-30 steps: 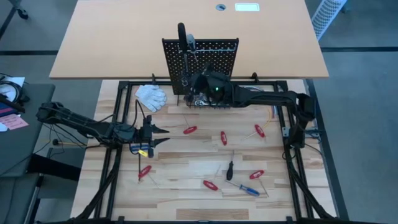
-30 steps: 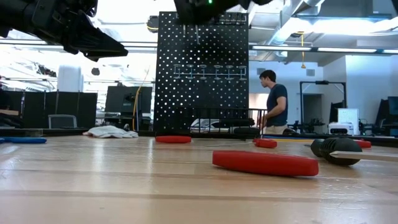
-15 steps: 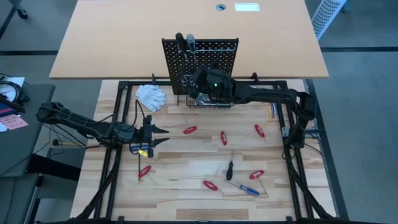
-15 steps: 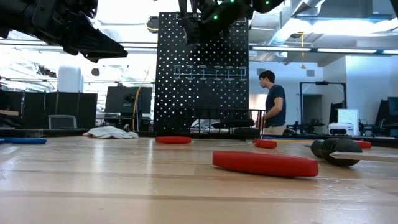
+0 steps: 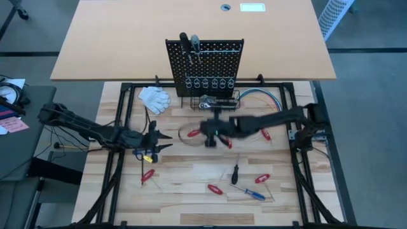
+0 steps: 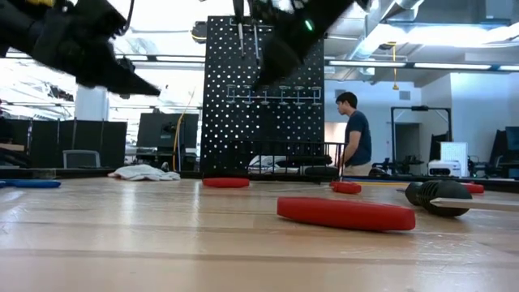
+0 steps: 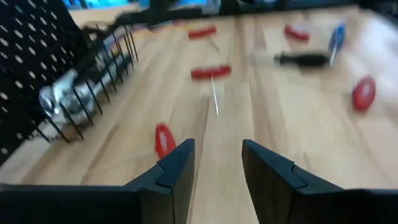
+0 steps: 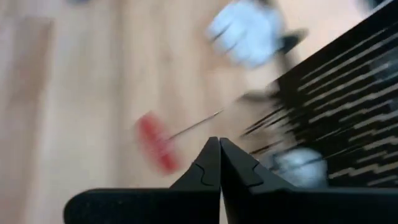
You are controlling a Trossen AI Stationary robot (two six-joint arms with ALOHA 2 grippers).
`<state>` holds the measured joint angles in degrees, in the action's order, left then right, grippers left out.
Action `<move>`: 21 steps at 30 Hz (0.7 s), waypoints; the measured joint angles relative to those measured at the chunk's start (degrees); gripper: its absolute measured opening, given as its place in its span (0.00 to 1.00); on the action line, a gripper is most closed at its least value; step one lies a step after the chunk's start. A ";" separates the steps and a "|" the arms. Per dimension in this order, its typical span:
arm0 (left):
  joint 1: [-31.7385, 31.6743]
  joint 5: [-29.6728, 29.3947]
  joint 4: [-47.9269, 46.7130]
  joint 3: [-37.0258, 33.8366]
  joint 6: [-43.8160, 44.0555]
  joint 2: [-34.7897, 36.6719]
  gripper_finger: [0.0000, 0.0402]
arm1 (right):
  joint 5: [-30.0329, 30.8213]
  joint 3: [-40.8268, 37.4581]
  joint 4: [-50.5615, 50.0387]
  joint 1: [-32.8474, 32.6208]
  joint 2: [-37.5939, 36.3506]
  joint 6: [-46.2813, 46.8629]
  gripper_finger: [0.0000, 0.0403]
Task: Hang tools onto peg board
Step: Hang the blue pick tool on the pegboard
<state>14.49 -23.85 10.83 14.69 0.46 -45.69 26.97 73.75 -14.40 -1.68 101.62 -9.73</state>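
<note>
1. The peg board (image 5: 205, 67) is standing upright at the far edge of the wooden table (image 5: 191, 178), its face turned toward the arms, with two dark-handled tools (image 5: 189, 43) hanging handle-up at its top left corner.
2. A row of silver rings (image 5: 208, 83) is running across the board's lower part, and a chrome ratchet wrench (image 5: 213, 102) is lying crosswise in the black wire basket (image 5: 213, 102) at the base.
3. The right gripper (image 5: 208, 132) is hovering in front of the basket with its fingers pressed together and nothing between them.
4. A red-handled screwdriver (image 5: 193, 133) is lying just beside that gripper, its thin shaft slanting toward the board.
5. The left gripper (image 5: 164, 141) is waiting at the table's left side, fingers parted a moderate way and gripping nothing.
6. More red-handled screwdrivers (image 5: 215, 189) are lying scattered at different angles on the near half of the table, together with a black-handled screwdriver (image 5: 234, 172) pointing toward the board and a blue-handled screwdriver (image 5: 255, 194) lying on a slant.
7. White gloves (image 5: 154, 98) are lying left of the board.
8. A person (image 6: 355, 134) is standing in the room behind.
</note>
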 joint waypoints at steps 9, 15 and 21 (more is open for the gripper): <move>0.09 -4.79 -0.99 1.63 3.66 -12.52 0.32 | -0.08 -23.13 39.28 -7.97 0.05 17.06 0.08; 0.04 -2.60 -33.51 10.98 29.58 -17.05 0.32 | 0.10 -25.03 47.79 -9.20 -0.08 13.27 0.27; 4.52 13.09 -60.35 15.27 55.79 -18.86 0.32 | 0.10 -24.96 47.04 -9.06 -0.08 12.91 0.43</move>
<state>19.01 -10.77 -49.52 29.96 56.25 -64.55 27.07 48.80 32.64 -10.74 101.54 3.18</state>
